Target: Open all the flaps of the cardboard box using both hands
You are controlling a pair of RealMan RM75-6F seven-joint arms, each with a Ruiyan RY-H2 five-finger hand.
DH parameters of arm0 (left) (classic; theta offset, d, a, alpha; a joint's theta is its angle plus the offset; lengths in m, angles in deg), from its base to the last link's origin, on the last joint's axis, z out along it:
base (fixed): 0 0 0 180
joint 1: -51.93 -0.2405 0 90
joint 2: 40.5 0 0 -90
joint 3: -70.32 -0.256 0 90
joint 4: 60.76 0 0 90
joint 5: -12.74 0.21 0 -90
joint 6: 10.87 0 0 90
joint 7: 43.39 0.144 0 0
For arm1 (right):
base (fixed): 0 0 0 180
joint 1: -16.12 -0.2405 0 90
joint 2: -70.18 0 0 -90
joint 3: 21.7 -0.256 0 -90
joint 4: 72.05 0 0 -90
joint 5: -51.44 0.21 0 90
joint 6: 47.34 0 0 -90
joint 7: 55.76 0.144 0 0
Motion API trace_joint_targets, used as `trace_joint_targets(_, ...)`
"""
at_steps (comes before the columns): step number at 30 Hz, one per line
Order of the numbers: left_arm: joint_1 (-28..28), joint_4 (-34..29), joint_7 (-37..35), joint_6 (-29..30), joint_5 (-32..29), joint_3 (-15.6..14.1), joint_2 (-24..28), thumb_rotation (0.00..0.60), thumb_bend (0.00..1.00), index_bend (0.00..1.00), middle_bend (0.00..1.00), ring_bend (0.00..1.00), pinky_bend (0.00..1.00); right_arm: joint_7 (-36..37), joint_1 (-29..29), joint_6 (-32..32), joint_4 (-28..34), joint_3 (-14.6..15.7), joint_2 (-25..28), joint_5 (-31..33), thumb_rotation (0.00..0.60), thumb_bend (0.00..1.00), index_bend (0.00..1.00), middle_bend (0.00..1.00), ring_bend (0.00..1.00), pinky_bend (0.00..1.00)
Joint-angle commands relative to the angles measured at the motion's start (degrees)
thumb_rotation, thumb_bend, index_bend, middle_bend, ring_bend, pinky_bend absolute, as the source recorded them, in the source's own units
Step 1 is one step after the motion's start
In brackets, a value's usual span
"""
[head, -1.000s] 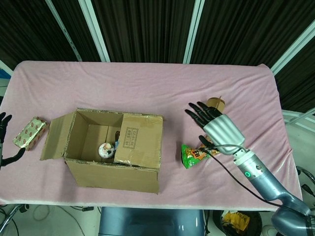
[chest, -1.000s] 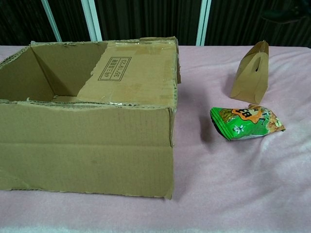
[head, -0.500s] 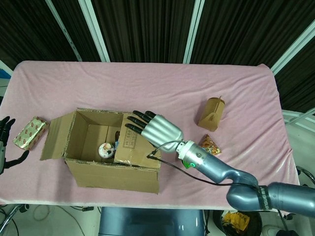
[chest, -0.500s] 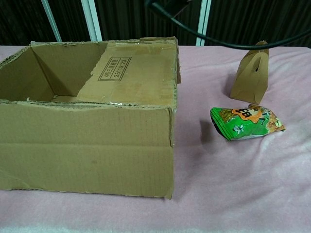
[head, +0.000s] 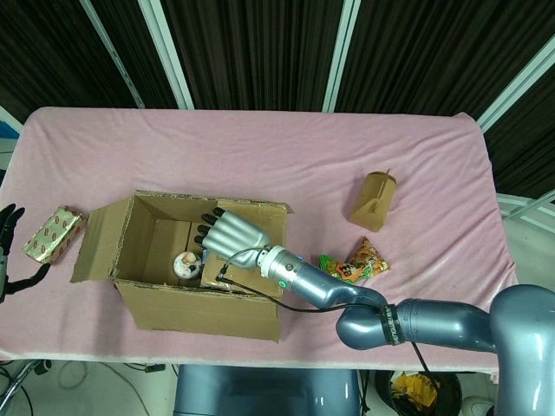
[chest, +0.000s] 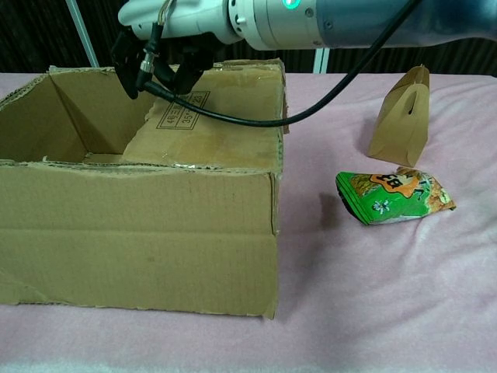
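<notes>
The cardboard box (head: pixel 198 310) stands at the table's front left. Its left flap (head: pixel 94 243) is folded outward. Its right flap (head: pixel 256 247) (chest: pixel 221 116) still lies inward over the opening. My right hand (head: pixel 229 235) (chest: pixel 167 35) hovers over that flap's free edge, its dark fingers (chest: pixel 128 71) apart and pointing down into the opening, holding nothing. Whether they touch the cardboard I cannot tell. At the far left edge of the head view my left hand (head: pixel 9 227) is spread and empty, over the table and away from the box.
Inside the box sits a small cup (head: pixel 186 263). A wrapped gift box (head: pixel 54 234) lies left of the open flap. A green snack bag (head: pixel 354 267) (chest: pixel 394 196) and a brown paper bag (head: pixel 375 201) (chest: pixel 400 116) are to the right of the box.
My right hand has swept left from beside the snack bag, across the inward flap, to its free edge over the opening. The left hand has barely moved.
</notes>
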Motion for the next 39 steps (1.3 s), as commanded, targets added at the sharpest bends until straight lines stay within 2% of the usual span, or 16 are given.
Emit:
trace_joint_targets(1,0.07,0.04,-0.2,-0.5,-0.07,0.1,0.04,0.6,0.2,0.0,0.0,0.0,0.0,-0.28,-1.37,0.41,-2.13,1.08,-2.09,0.84,0.6,0.98,0.37,0.32,0.2,0.25)
trace_joint_targets(6,0.09,0.13,-0.32,-0.89,0.19,0.22,0.04,0.6,0.21,0.0,0.0,0.0,0.0,-0.06,-2.84,0.83,-4.78,2.27,-4.28,1.8,0.6,0.98,0.41,0.35,0.23,0.25)
trace_joint_targets(16,0.01,0.46,-0.98,-1.37,0.07,0.79,-0.12,0.6,0.21,0.0,0.0,0.0,0.0,0.92,-4.3,-0.12,-7.73,3.46,-6.34,0.01,0.6,0.98,0.43,0.36,0.22,0.25)
trace_joint_targets(26,-0.13,0.58,-1.29,-1.53,0.17,1.23,-0.14,0.6,0.21,0.0,0.0,0.0,0.0,-2.64,-6.38,-0.98,-9.75,5.86,-6.74,-4.02,0.6,0.98,0.5,0.39,0.22,0.25)
trace_joint_targets(32,-0.19,0.53,-1.57,-1.6,0.24,1.42,-0.1,0.6,0.21,0.0,0.0,0.0,0.0,-5.63,-6.69,-3.09,-8.35,6.16,-5.24,-5.45,0.6,0.98,0.52,0.39,0.22,0.25)
trace_joint_targets(39,-0.37,0.24,-2.04,-1.42,0.72,1.53,0.07,0.6,0.21,0.0,0.0,0.0,0.0,-11.27,-6.61,-4.78,-3.26,6.73,-0.54,-3.36,0.6,0.99,0.52,0.39,0.22,0.25)
